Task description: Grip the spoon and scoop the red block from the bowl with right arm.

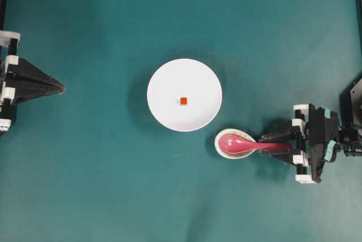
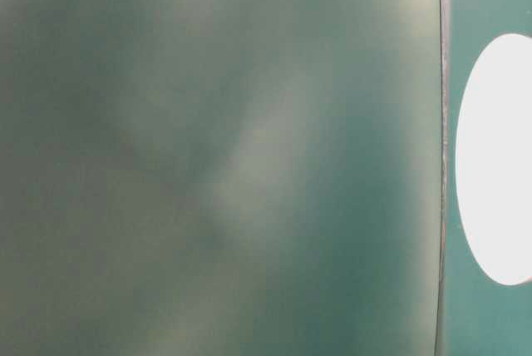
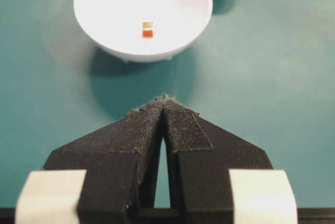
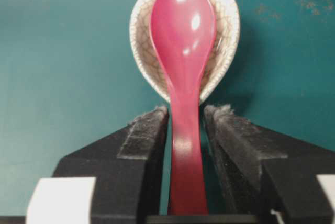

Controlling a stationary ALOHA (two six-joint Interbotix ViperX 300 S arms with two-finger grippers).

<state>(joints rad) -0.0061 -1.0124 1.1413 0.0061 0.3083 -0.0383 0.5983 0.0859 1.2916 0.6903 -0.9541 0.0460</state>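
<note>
No readable text, label or number shows anywhere.

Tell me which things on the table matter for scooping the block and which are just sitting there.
Needed: spoon, red block, bowl, right end effector straddling the spoon handle.

Not needed: speckled rest dish under the spoon, left end effector, parked and shut.

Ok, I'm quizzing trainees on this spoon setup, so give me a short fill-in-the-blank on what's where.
1. The red block lies inside the white ____.
2. The spoon's scoop rests in a small speckled ____.
3. The spoon's handle runs between the fingers of the ____ gripper.
4. The left gripper's fingertips are ____.

Missing words: bowl; dish; right; together
</note>
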